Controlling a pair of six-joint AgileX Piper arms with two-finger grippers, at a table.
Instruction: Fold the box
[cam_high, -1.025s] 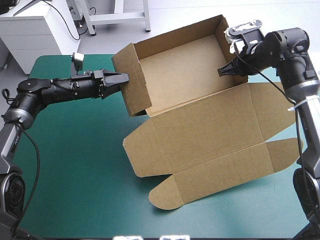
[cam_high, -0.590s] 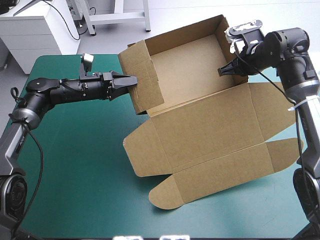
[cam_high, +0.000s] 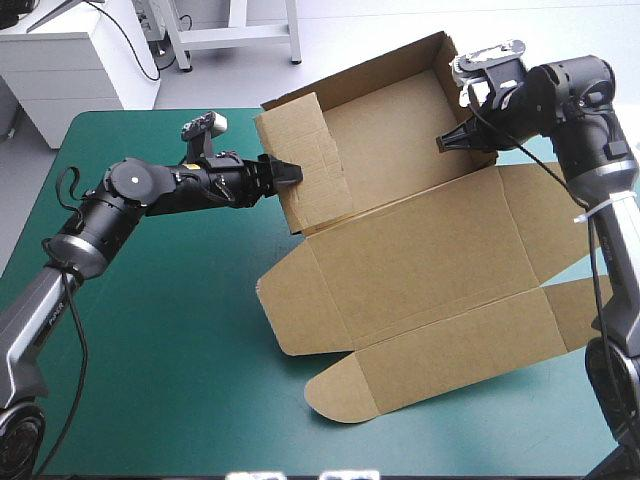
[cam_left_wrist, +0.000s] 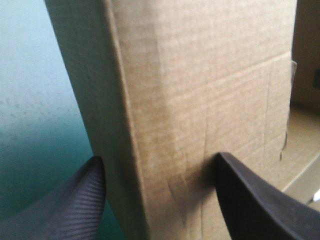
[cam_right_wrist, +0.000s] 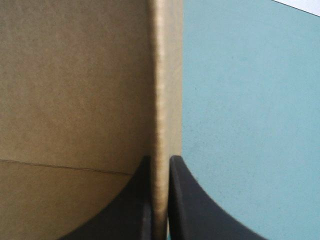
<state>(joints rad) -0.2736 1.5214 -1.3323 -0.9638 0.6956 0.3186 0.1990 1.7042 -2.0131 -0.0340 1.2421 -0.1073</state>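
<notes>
Forming the tray; end walls in work. Box (cam_high: 420, 250) sits toward the desk's (cam_high: 150, 350) far right corner, with the tray (cam_high: 390, 120) at the far side and the lid (cam_high: 430, 300) flat toward the near edge. Tray's long axis runs left to right, skewed, with one claw at each end.

Left claw (cam_high: 290, 172): wide, fingers astride the raised left wall (cam_high: 310, 175), its folded edge between them, no pinch. Wall lies directly ahead of this claw.

Right claw (cam_high: 443, 143): narrow, clamped on the right wall (cam_right_wrist: 160, 100).

Judgement: next move falls to the left claw, tucking its wall inward while the right steadies. Risk: doubled wall springs open.
</notes>
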